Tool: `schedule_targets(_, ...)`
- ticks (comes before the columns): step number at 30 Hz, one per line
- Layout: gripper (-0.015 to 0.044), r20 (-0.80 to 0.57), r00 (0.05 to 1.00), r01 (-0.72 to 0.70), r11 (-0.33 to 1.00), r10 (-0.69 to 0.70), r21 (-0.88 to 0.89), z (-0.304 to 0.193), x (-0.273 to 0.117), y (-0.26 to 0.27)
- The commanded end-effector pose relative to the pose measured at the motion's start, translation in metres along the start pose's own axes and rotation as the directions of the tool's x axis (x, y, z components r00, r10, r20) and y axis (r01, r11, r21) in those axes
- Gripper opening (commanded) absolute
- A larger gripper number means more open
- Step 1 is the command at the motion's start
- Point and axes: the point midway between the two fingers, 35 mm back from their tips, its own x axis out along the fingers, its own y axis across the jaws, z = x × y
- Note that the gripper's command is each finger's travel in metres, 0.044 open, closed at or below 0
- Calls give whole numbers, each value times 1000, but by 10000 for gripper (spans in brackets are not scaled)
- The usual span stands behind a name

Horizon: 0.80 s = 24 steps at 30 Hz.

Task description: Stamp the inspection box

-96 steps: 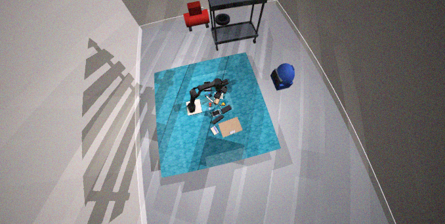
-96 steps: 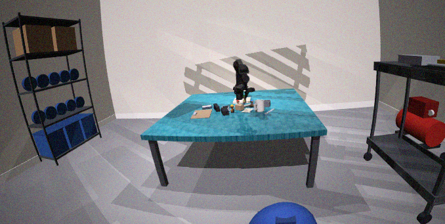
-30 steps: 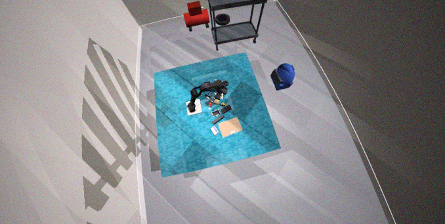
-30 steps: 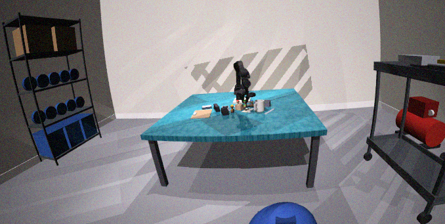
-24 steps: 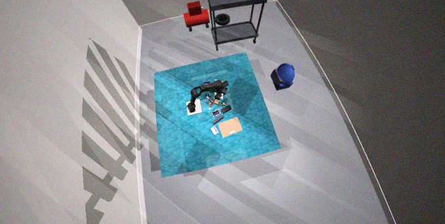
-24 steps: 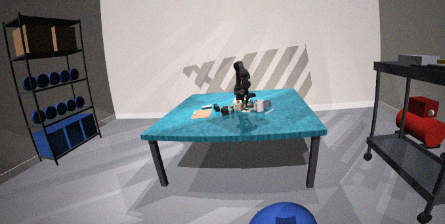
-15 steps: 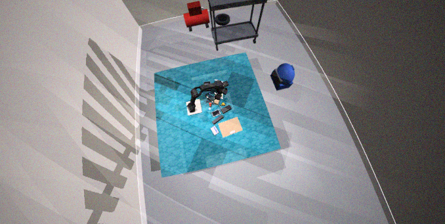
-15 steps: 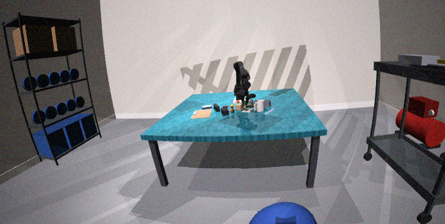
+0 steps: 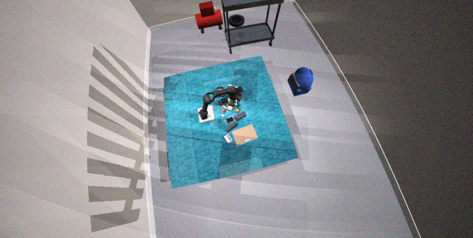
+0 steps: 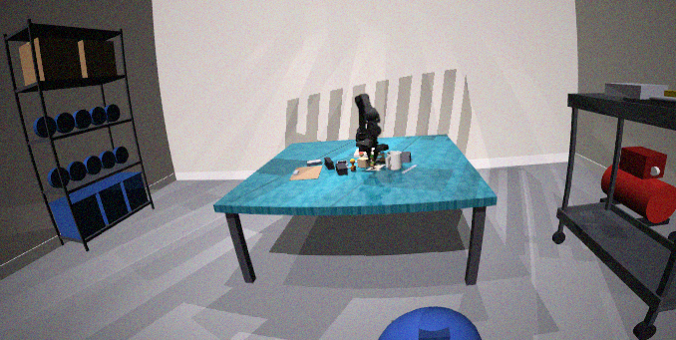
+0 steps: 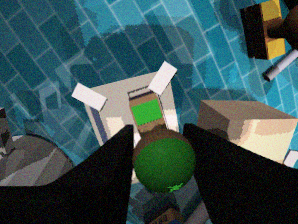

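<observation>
Sitting between the pincer's [image 11: 159, 131] fingers: stamp [image 11: 164, 162].

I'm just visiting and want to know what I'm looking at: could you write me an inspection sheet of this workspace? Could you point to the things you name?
Surface: blue-green tabletop [image 9: 195, 153] [image 10: 349, 193], tile-like lines.
Job's things: green-topped stamp [image 11: 164, 162] above a pale card [image 11: 112, 92]; white blocks lie at two card corners.
Clutter: tan block [image 11: 250, 130], yellow-and-dark stamp [image 11: 272, 30], grey mug [image 10: 394, 161], tan clipboard [image 9: 245, 135] [image 10: 306, 173].
Gripper [image 11: 158, 131]: closed on the green-topped stamp.
Cables: nothing seen.
Surroundings: dark cart [image 9: 251, 5] [image 10: 618, 107], red compressor [image 9: 208, 19] [image 10: 643, 190], blue helmet-like object [image 9: 303, 79] [image 10: 429, 320], storage rack [image 10: 75, 138].
</observation>
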Motion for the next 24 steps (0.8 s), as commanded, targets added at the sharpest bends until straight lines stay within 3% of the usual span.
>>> schedule_targets(1,0,-1,1000,10,1000,-10,-3,-1,5,-1)
schedule_targets(24,0,0,1000,9,1000,-9,-4,-1,10,-1)
